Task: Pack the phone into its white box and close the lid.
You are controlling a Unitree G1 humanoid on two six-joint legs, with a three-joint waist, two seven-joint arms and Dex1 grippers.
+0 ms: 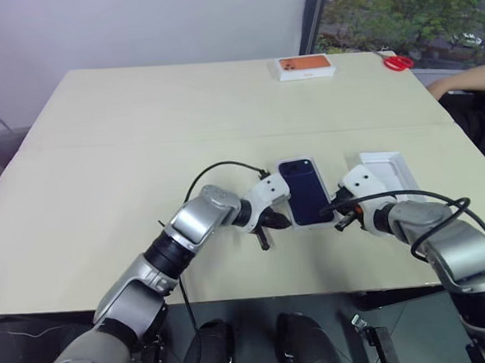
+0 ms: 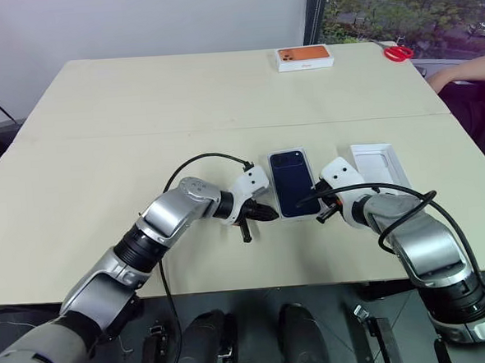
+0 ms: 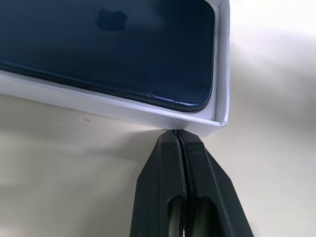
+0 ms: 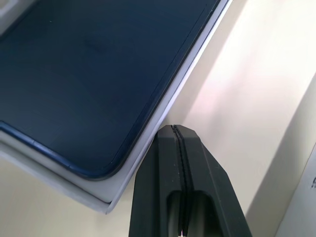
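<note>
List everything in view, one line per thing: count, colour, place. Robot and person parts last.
table: one, cream, under everything.
phone: one, dark navy, lying in the white box near the table's front edge, between the two grippers.
white box: one, white, around the phone.
lid: one, white inside facing up, on the table just right of the phone.
orange-topped box: one, orange and white, far side of the table.
scissors: one pair, red, far right corner.
person's arm: one, at the table's far right edge.
left gripper: one, black fingers shut, at the box's left side.
right gripper: one, black fingers shut, at the box's right side.
</note>
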